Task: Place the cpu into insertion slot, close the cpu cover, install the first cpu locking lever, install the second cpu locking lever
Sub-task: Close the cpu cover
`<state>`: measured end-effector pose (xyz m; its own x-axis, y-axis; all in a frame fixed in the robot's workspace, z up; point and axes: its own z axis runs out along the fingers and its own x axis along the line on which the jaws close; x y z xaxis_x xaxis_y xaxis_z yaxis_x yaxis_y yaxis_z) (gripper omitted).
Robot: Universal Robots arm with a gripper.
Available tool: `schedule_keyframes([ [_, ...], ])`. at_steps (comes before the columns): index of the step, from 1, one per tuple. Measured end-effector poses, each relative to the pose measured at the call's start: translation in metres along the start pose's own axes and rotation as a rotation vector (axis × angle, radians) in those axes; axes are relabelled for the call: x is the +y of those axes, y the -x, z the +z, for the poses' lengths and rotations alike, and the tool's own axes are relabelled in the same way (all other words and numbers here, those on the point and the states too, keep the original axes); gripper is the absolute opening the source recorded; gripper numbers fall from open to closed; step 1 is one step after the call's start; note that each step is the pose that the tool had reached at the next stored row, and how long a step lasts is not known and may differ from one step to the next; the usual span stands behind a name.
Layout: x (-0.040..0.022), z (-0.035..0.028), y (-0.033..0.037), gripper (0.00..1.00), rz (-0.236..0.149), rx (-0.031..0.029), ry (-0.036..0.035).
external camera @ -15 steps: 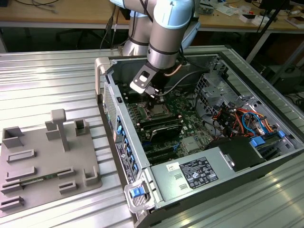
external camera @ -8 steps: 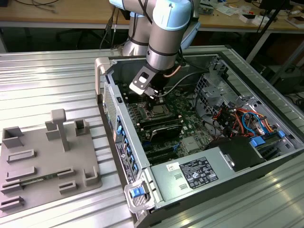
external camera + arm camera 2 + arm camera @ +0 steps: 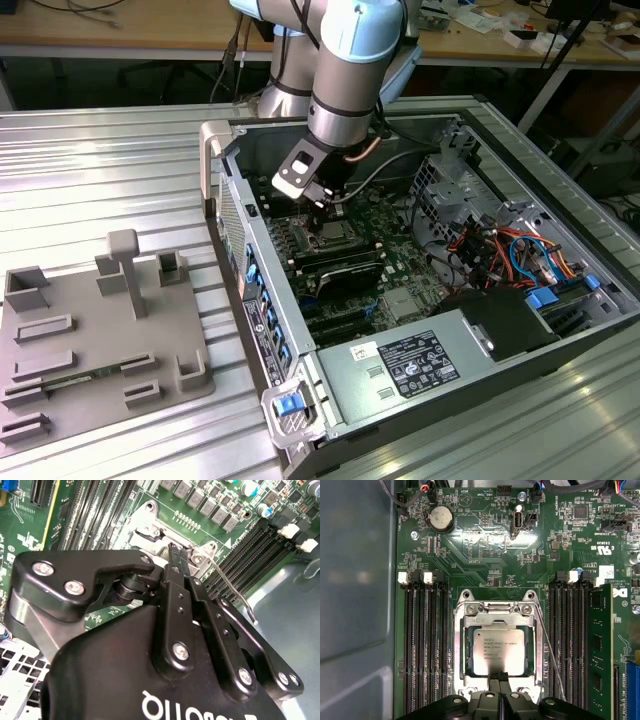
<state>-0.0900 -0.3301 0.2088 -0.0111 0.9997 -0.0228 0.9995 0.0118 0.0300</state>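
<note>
One insertion slot (image 3: 456, 655), silver-framed, holds the cpu (image 3: 495, 651) flat, directly ahead of the gripper (image 3: 498, 679). The fingers are pressed together and carry nothing. The cpu cover (image 3: 498, 611) appears lowered over the chip. Just beside the fingertips, the locking lever (image 3: 551, 652) stands unlatched. Recommendation: bear squarely on the wire and keep off the memory slots (image 3: 570, 645) beyond it.

One cpu (image 3: 495, 651), one insertion slot (image 3: 468, 652), one cpu cover (image 3: 459, 650). Two banks of memory slots (image 3: 425, 650), with one memory module (image 3: 601, 645). One coin battery (image 3: 441, 518), one gripper (image 3: 498, 676), one computer case (image 3: 262, 330).
</note>
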Motion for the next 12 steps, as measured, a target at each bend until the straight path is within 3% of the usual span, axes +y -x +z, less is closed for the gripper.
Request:
schedule_keyframes([
  [3,-0.0002,0.0027,-0.0001,0.11,0.0,-0.0001,-0.0029],
  [5,0.0,-0.001,0.0,0.11,0.0,0.0,-0.0028],
  [12,0.0036,-0.0011,0.0001,0.11,0.0,0.0,-0.0034],
])
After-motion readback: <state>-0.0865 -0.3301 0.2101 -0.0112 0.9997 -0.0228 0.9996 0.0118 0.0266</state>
